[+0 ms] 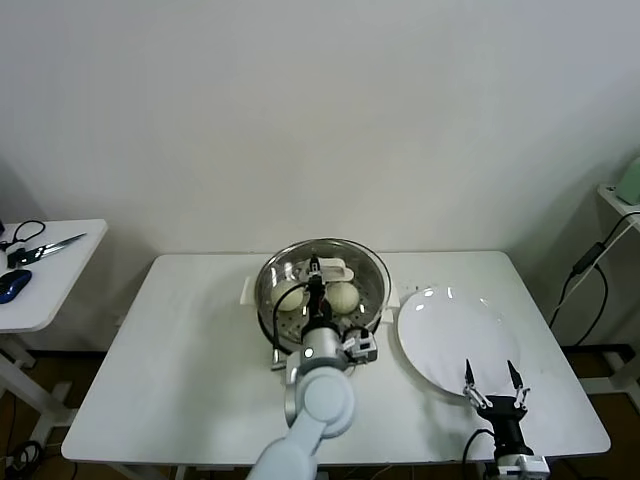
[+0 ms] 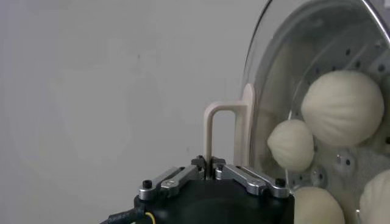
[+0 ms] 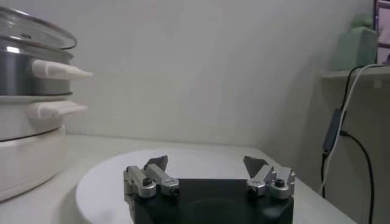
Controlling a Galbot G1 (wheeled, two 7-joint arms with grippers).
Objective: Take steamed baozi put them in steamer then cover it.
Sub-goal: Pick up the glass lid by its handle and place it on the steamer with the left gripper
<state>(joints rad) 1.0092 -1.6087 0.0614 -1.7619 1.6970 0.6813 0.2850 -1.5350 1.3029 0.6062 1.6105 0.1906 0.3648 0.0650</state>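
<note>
Left gripper [image 2: 212, 172] is clamped on the lid handle [image 2: 220, 131] over the steamer [image 1: 322, 285] – right gripper [image 1: 491, 386] hangs wide open by the desk's front edge.

Left tool [image 1: 315, 268] clamped, right tool [image 1: 492, 381] spread

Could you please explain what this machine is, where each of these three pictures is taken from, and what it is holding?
It is a two-armed robot at a white table. One picture looks down from its head; the other two come from cameras on its wrists. The left gripper is shut on the white handle of the glass lid, over the steamer. Steamed baozi lie inside. The right gripper waits open at the near edge of the empty white plate.
</note>
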